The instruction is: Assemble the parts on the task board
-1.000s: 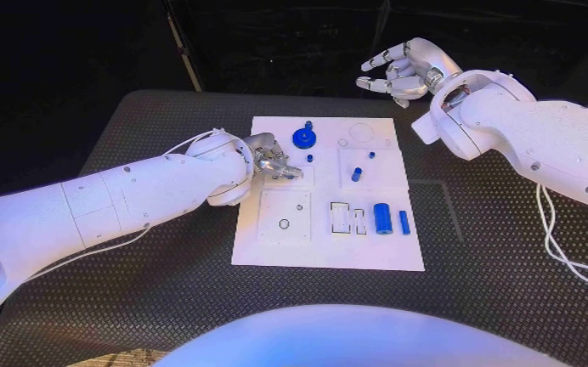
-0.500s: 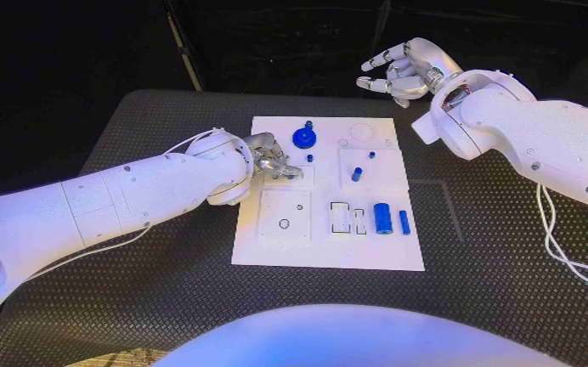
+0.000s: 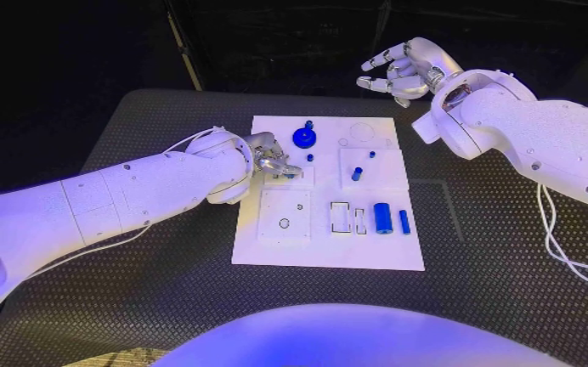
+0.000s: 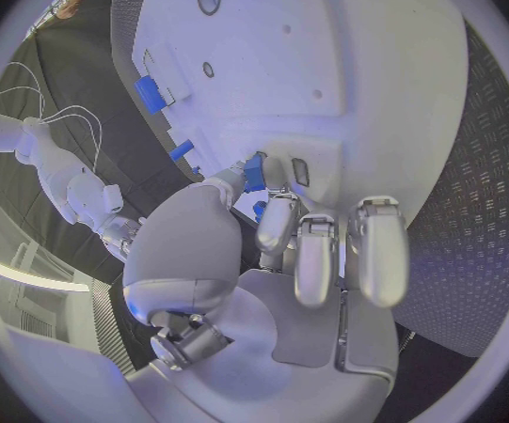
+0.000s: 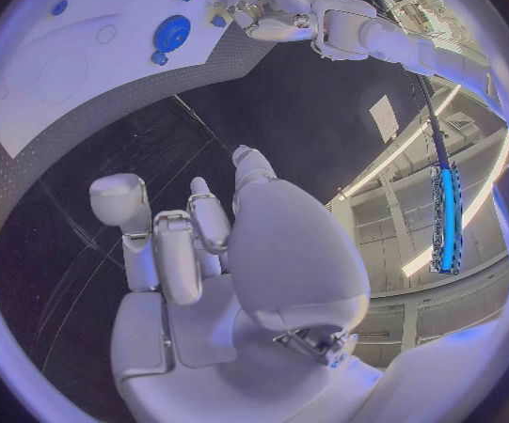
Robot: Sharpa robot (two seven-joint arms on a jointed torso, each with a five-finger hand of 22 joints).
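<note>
Left hand (image 4: 280, 254) fingers pinching a small blue part (image 4: 254, 171) over the board (image 3: 329, 248); weak pinch risking a drop.

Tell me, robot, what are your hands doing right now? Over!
Left hand on the task board, pinching a small blue part. Right hand raised beyond the board, holding nothing. Nothing in the way.

Left hand (image 4: 280, 254) over task board (image 4: 360, 75), small blue part (image 4: 254, 172) pinched at fingertips (image 4: 276, 171).
</note>
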